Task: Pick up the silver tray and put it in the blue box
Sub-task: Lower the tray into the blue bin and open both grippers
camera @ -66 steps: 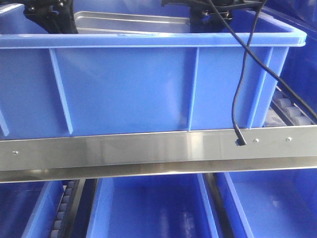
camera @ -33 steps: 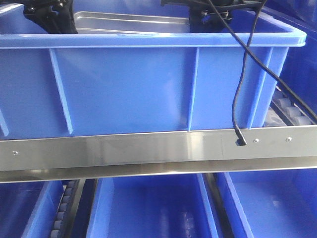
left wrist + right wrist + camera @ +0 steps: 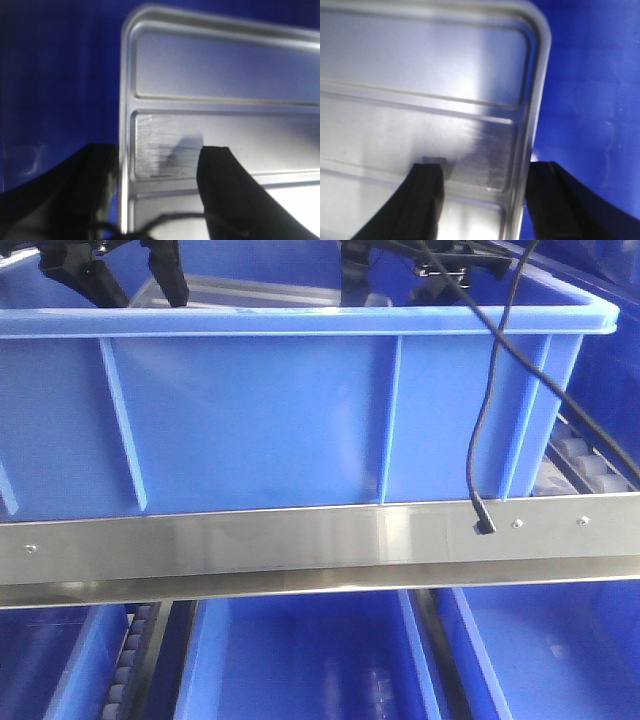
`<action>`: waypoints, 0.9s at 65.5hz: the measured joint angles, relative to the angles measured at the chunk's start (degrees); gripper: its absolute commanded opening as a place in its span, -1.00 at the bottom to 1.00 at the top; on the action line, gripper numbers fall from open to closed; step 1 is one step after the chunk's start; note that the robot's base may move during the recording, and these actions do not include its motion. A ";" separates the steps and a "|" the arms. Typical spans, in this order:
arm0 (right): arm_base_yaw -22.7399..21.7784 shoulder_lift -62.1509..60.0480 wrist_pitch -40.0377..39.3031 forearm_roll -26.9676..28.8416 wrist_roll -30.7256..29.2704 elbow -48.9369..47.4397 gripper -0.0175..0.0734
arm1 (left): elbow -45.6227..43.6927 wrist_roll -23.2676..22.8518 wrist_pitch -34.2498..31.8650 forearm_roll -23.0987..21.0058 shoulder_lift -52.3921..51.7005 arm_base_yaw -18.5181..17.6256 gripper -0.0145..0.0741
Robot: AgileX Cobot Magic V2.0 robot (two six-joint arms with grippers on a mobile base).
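Between spread pincers: silver tray rims, inside blue box.

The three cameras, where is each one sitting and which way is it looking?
Front view: low outside the blue box, facing its ribbed side; both grippers' dark fingers poke above the rim.
Left wrist view: on the left arm, looking down at the silver tray; left gripper open astride its rim.
Right wrist view: on the right arm, looking down; right gripper open astride the other rim.
Both wrist views share the tray lying in the box.
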 measured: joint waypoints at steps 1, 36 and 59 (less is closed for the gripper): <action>-0.02 0.00 -0.13 0.14 0.00 0.00 0.40 | 0.00 0.00 0.00 -0.45 0.00 0.09 -0.03; -0.24 0.00 -1.45 1.22 -0.52 -0.02 -0.47 | 0.00 0.00 -1.50 -0.88 0.00 0.82 -0.69; -0.24 -4.02 -1.94 1.35 -8.30 -0.02 -0.50 | -0.10 0.00 -0.37 -1.52 -2.28 0.82 -0.69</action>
